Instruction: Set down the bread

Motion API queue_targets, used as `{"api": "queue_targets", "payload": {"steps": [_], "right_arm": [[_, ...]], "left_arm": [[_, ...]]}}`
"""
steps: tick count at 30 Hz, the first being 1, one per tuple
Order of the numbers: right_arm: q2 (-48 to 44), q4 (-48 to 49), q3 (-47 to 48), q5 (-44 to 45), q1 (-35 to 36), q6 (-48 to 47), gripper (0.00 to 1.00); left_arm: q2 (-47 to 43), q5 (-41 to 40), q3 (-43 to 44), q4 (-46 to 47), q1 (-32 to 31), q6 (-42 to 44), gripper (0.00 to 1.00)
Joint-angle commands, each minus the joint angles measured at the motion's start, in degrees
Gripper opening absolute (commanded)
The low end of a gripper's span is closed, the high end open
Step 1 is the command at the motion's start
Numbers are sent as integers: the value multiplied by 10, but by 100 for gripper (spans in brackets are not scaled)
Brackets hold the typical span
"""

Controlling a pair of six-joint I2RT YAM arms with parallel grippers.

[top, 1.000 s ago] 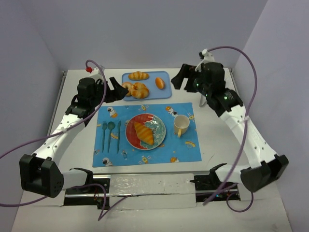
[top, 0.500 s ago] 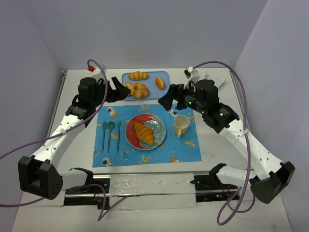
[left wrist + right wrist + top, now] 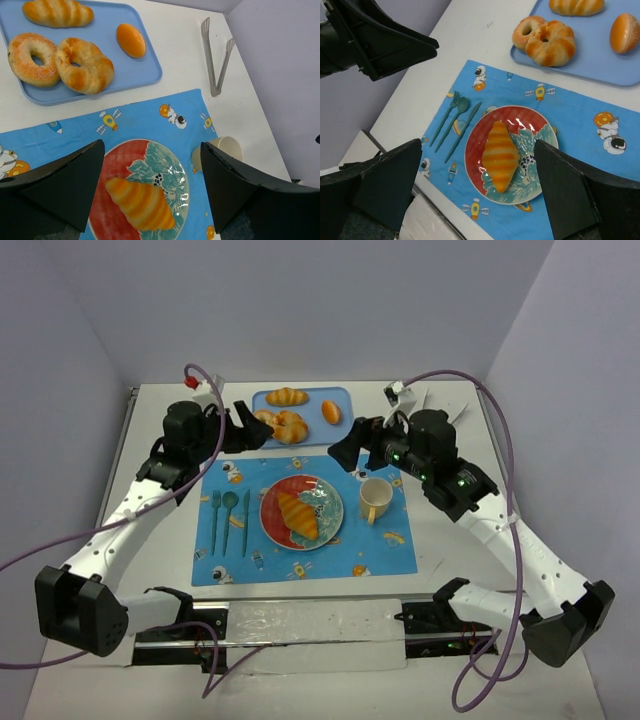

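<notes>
The bread (image 3: 297,514), a long golden-orange ridged croissant, lies loose and diagonal on the red and teal plate (image 3: 330,496) in the middle of the blue placemat. It also shows in the left wrist view as the bread (image 3: 142,204) and in the right wrist view as the bread (image 3: 500,155). My left gripper (image 3: 250,430) hovers open above the mat's far left corner, apart from it. My right gripper (image 3: 348,445) hangs open above the mat's far edge, above and beyond the plate. Both sets of jaws are empty: left gripper (image 3: 152,145), right gripper (image 3: 478,142).
A blue tray (image 3: 340,395) at the back holds a short croissant, two ring pastries and a small oval bun. A cream cup (image 3: 375,498) stands right of the plate. Teal cutlery (image 3: 230,520) lies to its left. Metal tongs (image 3: 215,55) rest on the table at back right.
My right arm has swung from the back right corner leftward and down over the mat's far edge, its jaws widening on the way. The left gripper has barely shifted. The bread has not moved.
</notes>
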Motion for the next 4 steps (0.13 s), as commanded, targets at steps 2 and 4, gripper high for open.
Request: {"api": "queue_targets", "payload": {"steps": [2, 4], "right_arm": [[-13, 26, -3, 10, 6, -6, 100], [-15, 26, -2, 16, 5, -5, 100]], "left_arm": [[-18, -6, 25, 4, -4, 9, 88], [-16, -6, 29, 2, -4, 10, 88]]}}
